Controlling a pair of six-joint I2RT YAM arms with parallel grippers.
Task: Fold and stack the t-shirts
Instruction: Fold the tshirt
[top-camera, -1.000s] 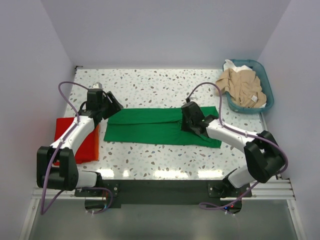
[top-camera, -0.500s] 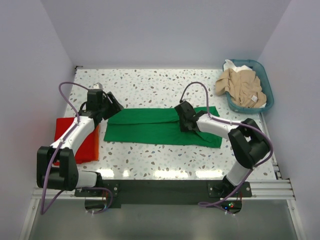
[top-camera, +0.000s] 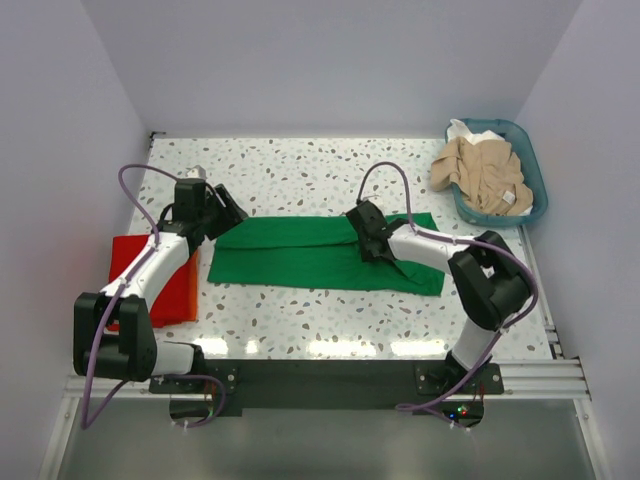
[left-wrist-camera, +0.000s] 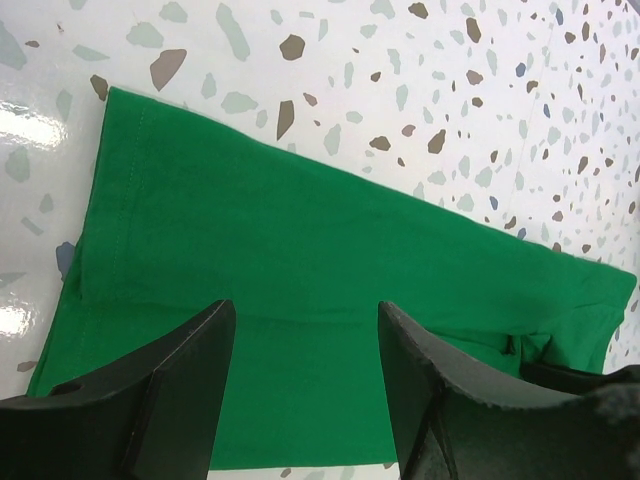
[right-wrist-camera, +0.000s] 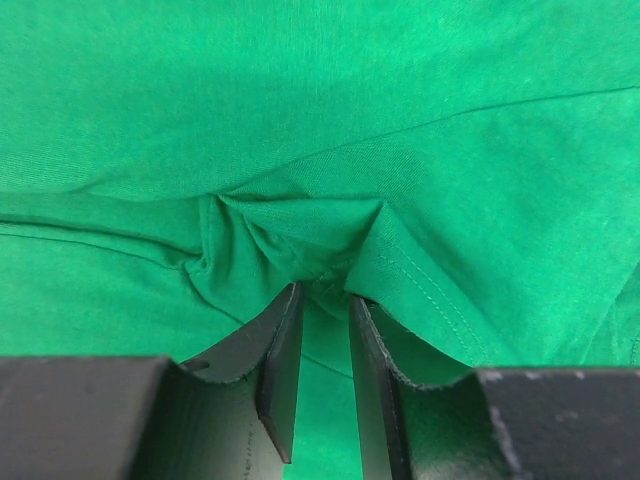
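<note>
My right tool (right-wrist-camera: 322, 300) is narrow, slightly open at a bunched fold of the green t-shirt (top-camera: 290, 255); my left tool (left-wrist-camera: 305, 325) gapes wide above its left end on the table (top-camera: 300, 175).

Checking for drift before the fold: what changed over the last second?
Right pincer, slightly open at a bunch of the green shirt, slid a little left along it, and its elbow swung left too. Left pincer, open over the shirt's left end, the red shirt and the basket stayed put.
</note>
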